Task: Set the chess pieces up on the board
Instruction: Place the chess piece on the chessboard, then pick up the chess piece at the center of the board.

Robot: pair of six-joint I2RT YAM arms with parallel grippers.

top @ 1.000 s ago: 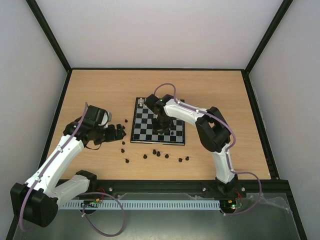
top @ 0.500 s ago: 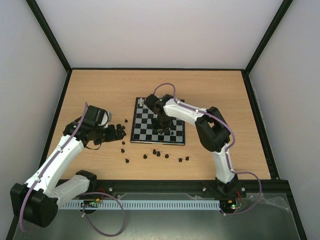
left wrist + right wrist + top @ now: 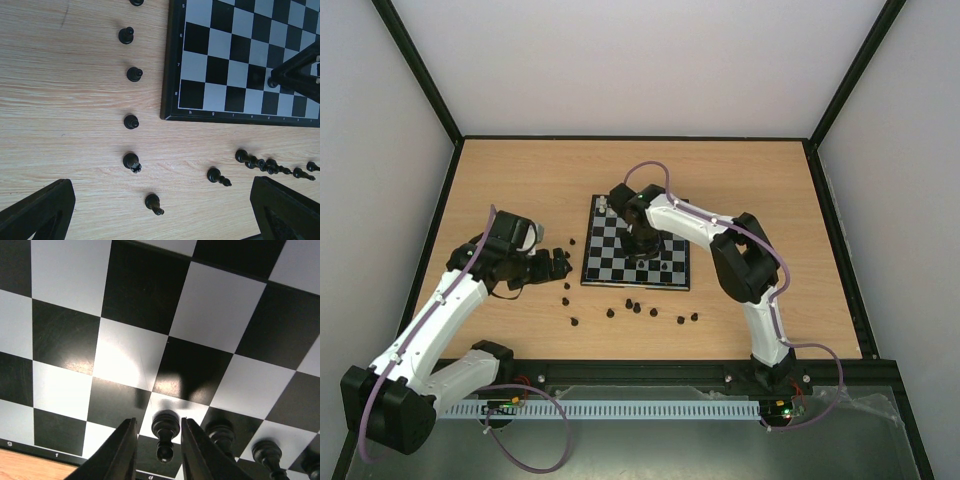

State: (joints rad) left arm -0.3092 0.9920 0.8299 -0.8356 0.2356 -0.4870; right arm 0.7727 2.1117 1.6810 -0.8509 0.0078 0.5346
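Few black turned chess pieces on flat black-and-white checked board, most beside it; right tool slightly parted around one, left tool wide, empty.

The wooden table is carrying the chessboard, which is lying flat near its middle. Dark chess pieces are sitting scattered on the bare wood, just beside the chessboard's near and left edges.

1 black pawn stood upright on the checkered board between the right gripper's jaws, 3 more black pieces just beside.
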